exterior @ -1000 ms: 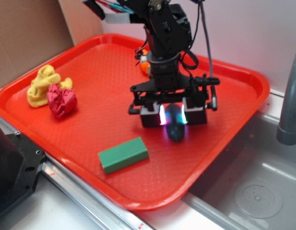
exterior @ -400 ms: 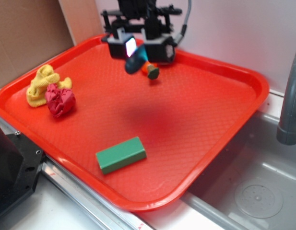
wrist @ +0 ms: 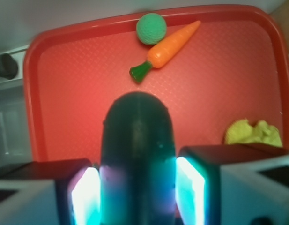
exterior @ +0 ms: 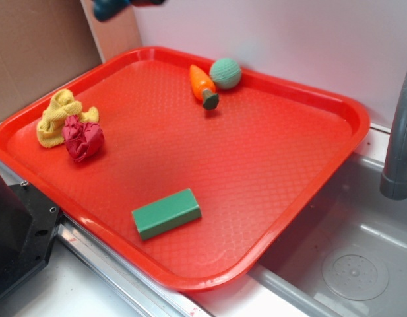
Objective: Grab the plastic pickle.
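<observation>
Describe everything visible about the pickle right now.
The pickle is a dark teal-green, smooth, glossy capsule with a rounded end, plastic by the look. In the wrist view it sits clamped in the end effector, a glowing pad pressing each side, its free end pointing out over the red tray. It touches nothing else. In the exterior view only a dark tip shows at the top edge, lifted well above the tray.

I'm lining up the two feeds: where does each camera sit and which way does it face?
Exterior: off the tray's front corner, looking down across it; the gripper barely shows at the top edge, holding the pickle.
Wrist: behind the gripper, looking down along the pickle.
Shared: carrot, green ball, yellow cloth.
</observation>
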`<state>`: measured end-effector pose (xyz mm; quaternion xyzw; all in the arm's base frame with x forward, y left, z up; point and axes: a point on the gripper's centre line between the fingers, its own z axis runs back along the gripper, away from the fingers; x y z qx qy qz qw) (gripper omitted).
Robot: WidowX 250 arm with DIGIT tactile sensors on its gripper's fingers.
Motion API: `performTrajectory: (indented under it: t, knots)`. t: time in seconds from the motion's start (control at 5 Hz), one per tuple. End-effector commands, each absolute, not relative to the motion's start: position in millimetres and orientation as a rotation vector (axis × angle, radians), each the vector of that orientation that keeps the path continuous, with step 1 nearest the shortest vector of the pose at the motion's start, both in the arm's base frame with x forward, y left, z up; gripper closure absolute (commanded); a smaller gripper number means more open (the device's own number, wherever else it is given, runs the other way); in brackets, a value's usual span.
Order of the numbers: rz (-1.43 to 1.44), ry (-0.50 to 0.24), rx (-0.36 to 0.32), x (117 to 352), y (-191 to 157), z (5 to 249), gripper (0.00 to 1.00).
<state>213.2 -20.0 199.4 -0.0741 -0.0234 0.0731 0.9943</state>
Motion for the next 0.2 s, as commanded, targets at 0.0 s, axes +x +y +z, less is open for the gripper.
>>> performTrajectory:
  t: [0.0]
  knots:
    - [0.243,-0.071,-0.208,216.2,4.7,213.1,1.00]
